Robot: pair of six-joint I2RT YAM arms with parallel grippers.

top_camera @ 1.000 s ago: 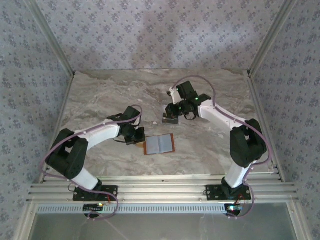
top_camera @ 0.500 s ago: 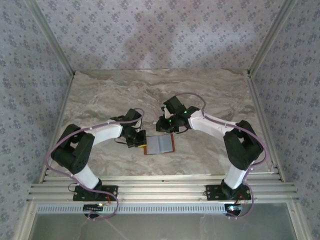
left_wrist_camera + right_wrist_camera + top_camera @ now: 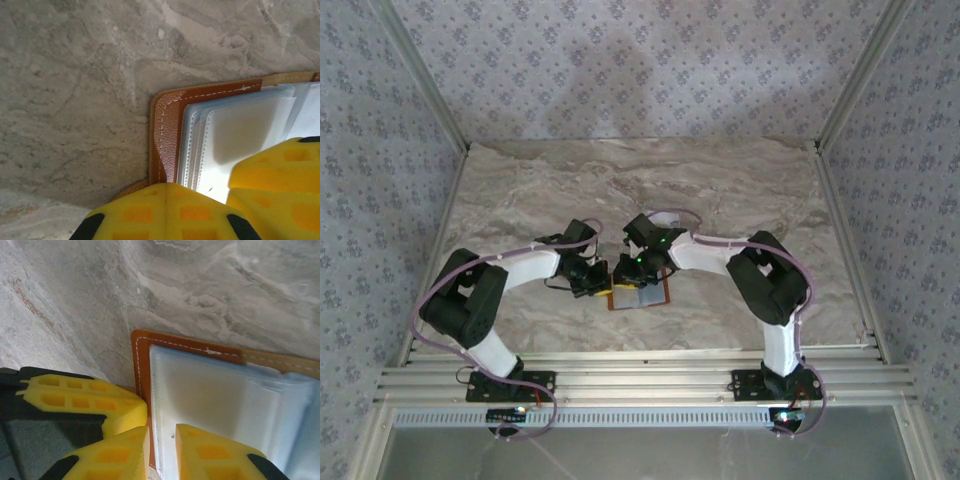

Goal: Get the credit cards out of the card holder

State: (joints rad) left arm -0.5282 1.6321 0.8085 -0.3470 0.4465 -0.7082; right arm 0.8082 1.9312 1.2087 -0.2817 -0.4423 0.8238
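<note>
The card holder [image 3: 645, 291] lies open on the marble table, brown rim around pale see-through sleeves [image 3: 240, 130]. My left gripper [image 3: 596, 277] is shut, and its yellow tips [image 3: 167, 189] rest on the holder's left rim. My right gripper [image 3: 626, 270] hovers low over the same left edge. Its fingers [image 3: 210, 452] stand slightly apart, astride the rim and the edge of the sleeves [image 3: 215, 400]. The card holder [image 3: 141, 365] has nothing pinched in that gap. One credit card lies on the table just behind my right gripper; I cannot tell whether any more sit in the sleeves.
The two grippers are nearly touching at the holder's left side; the left finger [image 3: 85, 400] lies beside my right fingers. Marble table [image 3: 550, 180] stretches back to patterned walls. A metal rail [image 3: 640, 380] runs along the near edge.
My right arm has swung from the back middle of the table down to the card holder's left edge, and its jaws have parted a little. The left gripper has stayed put.
</note>
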